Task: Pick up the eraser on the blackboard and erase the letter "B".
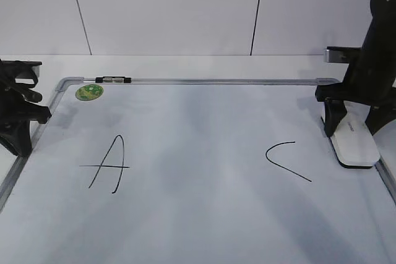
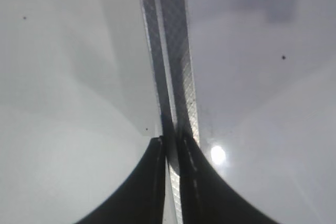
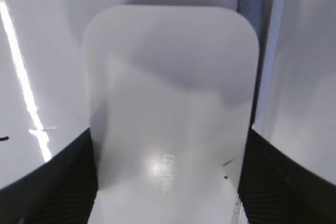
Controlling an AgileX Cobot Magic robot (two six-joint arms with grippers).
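The blackboard [image 1: 204, 214] carries 2 legible handwritten black letters: an "A" [image 1: 109, 165] on its left half and an open-curved "C" [image 1: 286, 160] on its right half. The eraser [image 3: 170, 114] bears small grey lettering [image 3: 166, 173] on its top face, too blurred to read. The green sticker [image 1: 89, 92] shows no legible print.
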